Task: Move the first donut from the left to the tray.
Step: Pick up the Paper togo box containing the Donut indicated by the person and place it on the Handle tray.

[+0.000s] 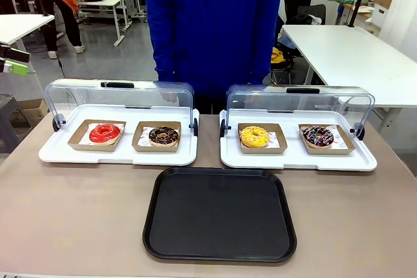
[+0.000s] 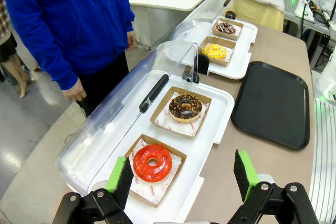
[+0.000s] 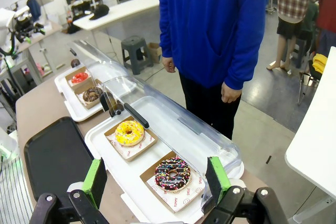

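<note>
The red-glazed donut (image 1: 105,133) sits in a small brown cardboard tray at the left end of the left white display tray; it also lies below my left gripper as the red donut (image 2: 152,162) and far off as the red donut (image 3: 79,77). The black tray (image 1: 219,215) lies flat at the table's near middle, seen too as the black tray (image 2: 273,103) and the black tray (image 3: 50,156). My left gripper (image 2: 181,174) hovers open above the donut's end of the display tray, holding nothing. My right gripper (image 3: 156,178) is open above the sprinkled donut (image 3: 172,173).
A chocolate donut (image 1: 163,136) shares the left white tray (image 1: 117,154). The right white tray (image 1: 296,157) holds a yellow donut (image 1: 255,137) and a sprinkled one (image 1: 318,136). Both clear lids (image 1: 120,92) stand raised. A person in a blue top (image 1: 215,24) stands at the far side.
</note>
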Robot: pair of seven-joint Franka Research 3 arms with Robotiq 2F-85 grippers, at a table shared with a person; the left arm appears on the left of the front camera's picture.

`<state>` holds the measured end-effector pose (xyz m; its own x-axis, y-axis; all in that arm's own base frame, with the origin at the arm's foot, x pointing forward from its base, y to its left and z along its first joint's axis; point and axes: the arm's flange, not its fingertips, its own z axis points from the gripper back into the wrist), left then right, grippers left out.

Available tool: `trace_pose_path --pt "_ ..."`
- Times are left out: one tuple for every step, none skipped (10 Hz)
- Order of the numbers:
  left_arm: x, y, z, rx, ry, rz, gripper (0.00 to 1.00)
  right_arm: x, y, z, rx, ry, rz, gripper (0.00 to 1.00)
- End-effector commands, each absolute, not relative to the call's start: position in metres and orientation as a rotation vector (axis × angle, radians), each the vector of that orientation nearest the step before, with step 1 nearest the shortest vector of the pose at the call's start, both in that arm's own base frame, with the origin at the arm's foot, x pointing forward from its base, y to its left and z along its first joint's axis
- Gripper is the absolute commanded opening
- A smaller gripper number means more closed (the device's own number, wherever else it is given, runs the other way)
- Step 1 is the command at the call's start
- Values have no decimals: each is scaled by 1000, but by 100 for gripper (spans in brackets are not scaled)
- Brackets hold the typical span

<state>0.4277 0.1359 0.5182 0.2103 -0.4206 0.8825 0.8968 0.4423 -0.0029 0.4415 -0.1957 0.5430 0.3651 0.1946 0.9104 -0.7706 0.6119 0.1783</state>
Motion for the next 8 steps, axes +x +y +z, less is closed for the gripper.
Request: trace_pose_path --pt "428 135 519 -609 -974 -1003 100 442 -195 543 674 -1022 689 100" --pt "428 135 519 -609 -974 -1003 100 442 -195 543 674 -1022 689 100" --pt "428 135 519 -609 -974 -1003 100 442 -195 543 674 -1022 689 100" --pt "428 135 519 -609 -974 -1003 100 442 -195 543 674 -1022 689 100" --pt "428 135 519 -609 -974 -1003 100 442 -195 543 674 -1022 689 100" --pt "428 135 519 -609 -974 -1003 100 442 -195 543 674 -1022 689 100" --pt "428 135 519 -609 -974 -1003 100 442 -195 543 674 -1022 689 100" --pt "428 135 519 -609 -974 -1003 100 442 -195 543 674 -1022 689 100"
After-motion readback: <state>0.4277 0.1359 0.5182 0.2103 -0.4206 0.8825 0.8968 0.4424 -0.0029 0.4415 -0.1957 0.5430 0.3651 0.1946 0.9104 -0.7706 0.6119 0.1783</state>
